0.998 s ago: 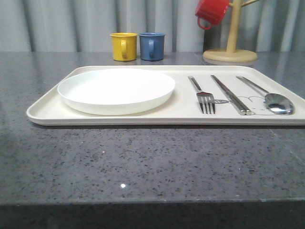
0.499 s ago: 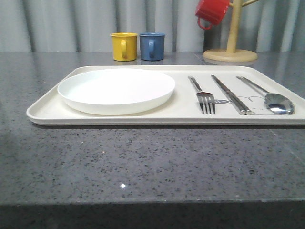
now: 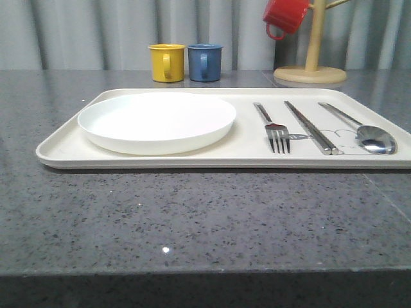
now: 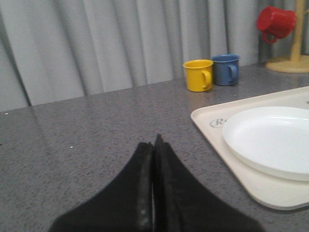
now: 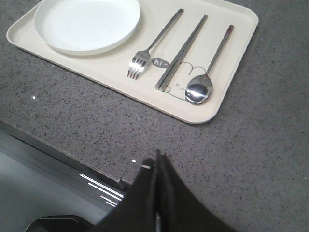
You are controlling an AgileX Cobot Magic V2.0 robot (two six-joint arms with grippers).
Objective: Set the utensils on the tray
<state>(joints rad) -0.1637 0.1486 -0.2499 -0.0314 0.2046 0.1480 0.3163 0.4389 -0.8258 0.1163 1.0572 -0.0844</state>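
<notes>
The cream tray [image 3: 61,146] [image 5: 231,72] [image 4: 212,130] lies across the dark table. On it rest a round white plate [image 3: 157,120] [image 5: 87,24] [image 4: 270,140], a silver fork [image 3: 274,127] [image 5: 147,50], a pair of chopsticks [image 3: 313,127] [image 5: 182,50] and a spoon [image 3: 366,131] [image 5: 205,79], side by side to the right of the plate. My left gripper [image 4: 154,141] is shut and empty over bare table left of the tray. My right gripper [image 5: 155,159] is shut and empty near the table's front edge, short of the tray.
A yellow mug [image 3: 167,62] [image 4: 199,75] and a blue mug [image 3: 205,61] [image 4: 226,69] stand behind the tray. A red mug [image 3: 286,16] [image 4: 275,23] hangs on a wooden mug tree [image 3: 311,67] at the back right. A grey curtain closes the back.
</notes>
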